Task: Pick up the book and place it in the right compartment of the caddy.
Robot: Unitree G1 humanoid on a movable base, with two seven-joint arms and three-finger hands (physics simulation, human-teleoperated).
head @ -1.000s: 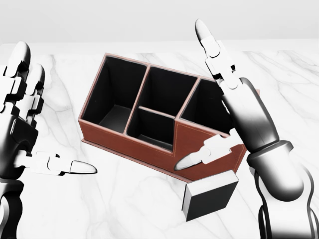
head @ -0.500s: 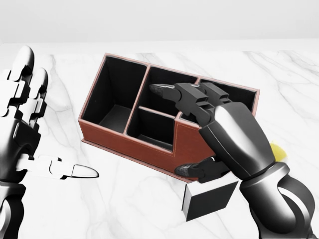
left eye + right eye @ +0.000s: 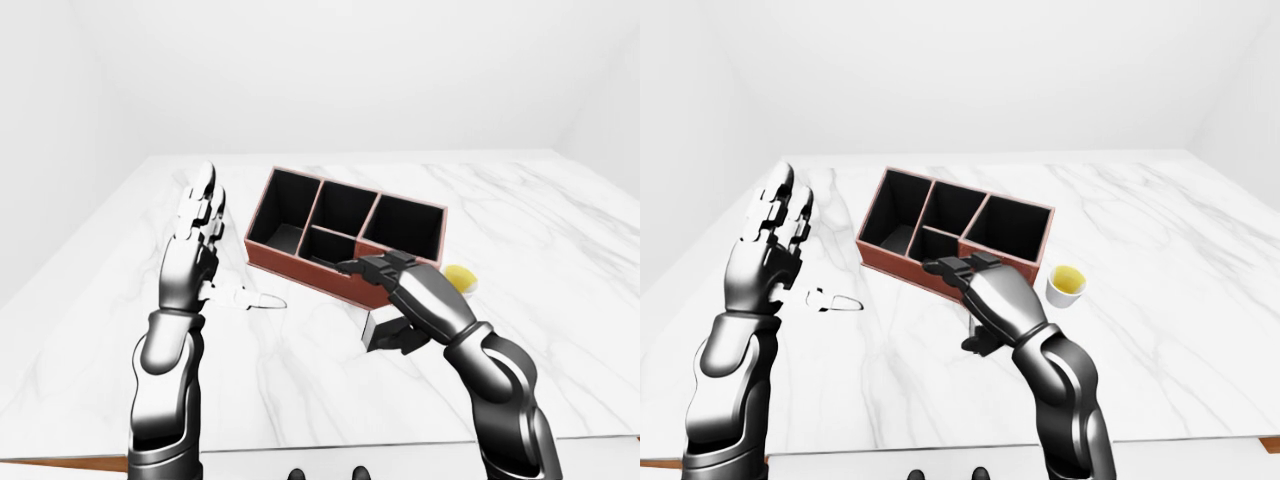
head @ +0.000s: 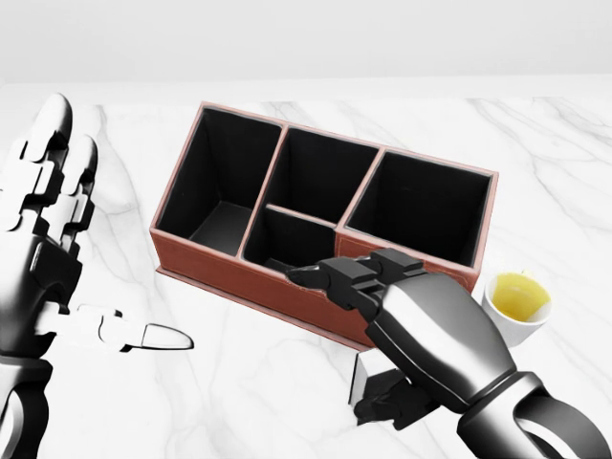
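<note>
My glossy metal right hand (image 4: 402, 330) covers the dark boxy book (image 3: 383, 331), thumb curled beneath; grip unclear. It stands on the veined white marble table (image 3: 560, 300), beside the brown, black-lined caddy (image 4: 316, 220). My left hand (image 3: 195, 255) is spread.

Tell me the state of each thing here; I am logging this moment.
Book: upright on the table, mostly hidden under the right hand.
Caddy: upright, all four compartments empty.
Cup: upright, holds yellow liquid.
Right hand: curled over the book; grip unclear.
Left hand: open, raised, holds nothing.
</note>
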